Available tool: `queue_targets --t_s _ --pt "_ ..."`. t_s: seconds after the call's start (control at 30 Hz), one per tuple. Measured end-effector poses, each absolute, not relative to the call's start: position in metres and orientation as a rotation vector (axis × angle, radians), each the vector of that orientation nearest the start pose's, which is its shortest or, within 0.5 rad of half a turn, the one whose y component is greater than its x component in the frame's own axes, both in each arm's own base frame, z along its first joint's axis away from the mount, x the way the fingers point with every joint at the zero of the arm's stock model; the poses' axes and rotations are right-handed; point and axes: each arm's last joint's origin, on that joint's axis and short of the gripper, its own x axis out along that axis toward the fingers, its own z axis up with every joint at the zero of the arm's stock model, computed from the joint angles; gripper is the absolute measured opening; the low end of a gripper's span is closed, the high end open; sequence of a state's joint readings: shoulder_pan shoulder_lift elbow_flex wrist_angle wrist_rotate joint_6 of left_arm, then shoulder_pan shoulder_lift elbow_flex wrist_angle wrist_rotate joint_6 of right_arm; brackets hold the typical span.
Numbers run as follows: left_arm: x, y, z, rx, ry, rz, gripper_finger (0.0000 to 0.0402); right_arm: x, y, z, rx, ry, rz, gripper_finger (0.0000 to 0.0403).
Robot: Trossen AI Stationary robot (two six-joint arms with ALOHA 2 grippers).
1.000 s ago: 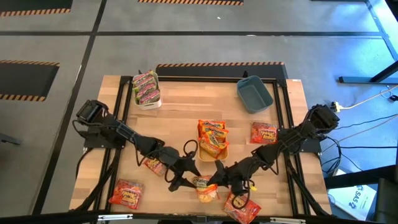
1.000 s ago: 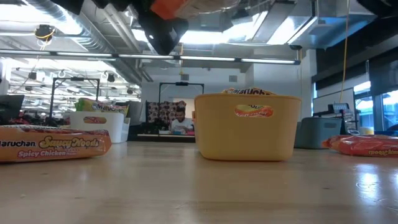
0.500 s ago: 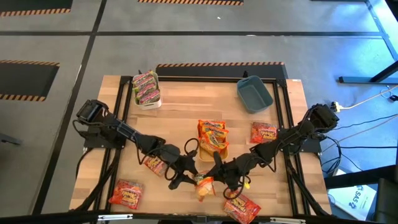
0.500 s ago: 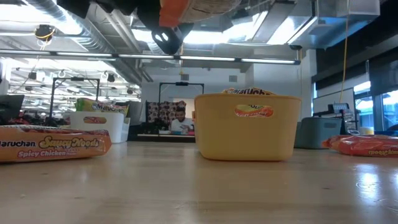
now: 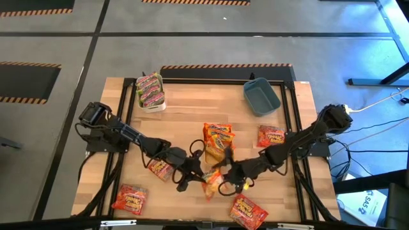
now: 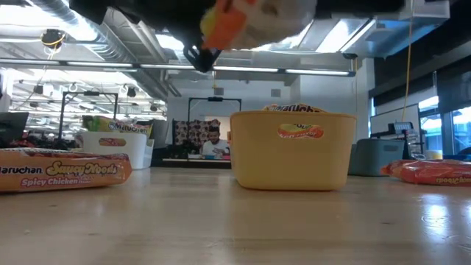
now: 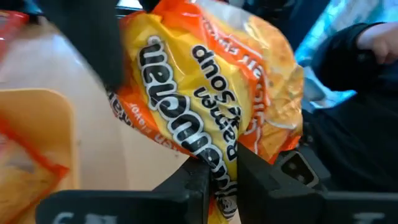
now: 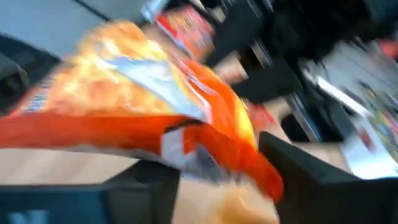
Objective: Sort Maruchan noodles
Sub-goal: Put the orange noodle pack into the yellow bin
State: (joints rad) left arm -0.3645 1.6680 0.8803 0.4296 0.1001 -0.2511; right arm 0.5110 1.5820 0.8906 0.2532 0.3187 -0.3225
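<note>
While the left gripper [image 7: 221, 171] is pinched on its edge and the right gripper [image 8: 217, 180] is spread beside it above the table's near edge, the light, crinkly orange-yellow plastic noodle packet [image 7: 211, 93] is best held by its flat seam.

Wooden table [image 5: 192, 105] w/ black frame rails sits on a grey concrete floor [image 5: 192, 57]. Yellow-black hazard tape strips [image 5: 223, 66] lie at 12 o'clock of the table, more at 9 and farther out (top edge). Cables [image 5: 377, 105] trail at 3 o'clock. From table height: open industrial room, ceiling ducts [image 6: 66, 22], strip lights [image 6: 243, 70], windows [image 6: 441, 118] at 3 o'clock; a person [image 6: 214, 143] seated far back, approx. centre.
</note>
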Motion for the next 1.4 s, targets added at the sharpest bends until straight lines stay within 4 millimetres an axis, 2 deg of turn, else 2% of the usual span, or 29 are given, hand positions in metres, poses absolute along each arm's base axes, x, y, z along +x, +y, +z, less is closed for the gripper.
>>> queue_targets --t_s 0.17,0.33,0.47,0.63,0.77,1.0,1.2,1.4 --pt "0.327 -0.124 0.197 -0.125 0.435 -0.305 0.0042 0.271 0.152 0.23 -0.527 0.492 0.07 0.0257" --pt "0.329 -0.119 0.197 0.01 0.416 -0.152 0.004 0.238 0.148 0.244 -0.478 0.569 -0.063 0.0277" --pt "0.338 -0.118 0.218 0.254 0.446 0.04 0.004 0.218 0.146 0.247 -0.387 0.629 -0.087 0.0273" --pt "0.347 -0.117 0.246 0.545 0.533 0.238 0.004 0.204 0.146 0.239 -0.338 0.718 -0.137 0.0253" --pt "0.351 -0.11 0.247 0.654 0.589 0.278 0.004 0.197 0.142 0.236 -0.352 0.736 -0.223 0.0227" --pt "0.359 -0.11 0.216 0.752 0.711 0.252 0.004 0.195 0.137 0.234 -0.369 0.742 -0.293 0.0175" --pt "0.37 -0.116 0.196 0.833 0.826 0.204 0.004 0.195 0.137 0.235 -0.374 0.721 -0.312 0.015" --pt "0.377 -0.129 0.204 0.815 0.831 0.117 0.004 0.202 0.141 0.24 -0.339 0.627 -0.333 0.0136"
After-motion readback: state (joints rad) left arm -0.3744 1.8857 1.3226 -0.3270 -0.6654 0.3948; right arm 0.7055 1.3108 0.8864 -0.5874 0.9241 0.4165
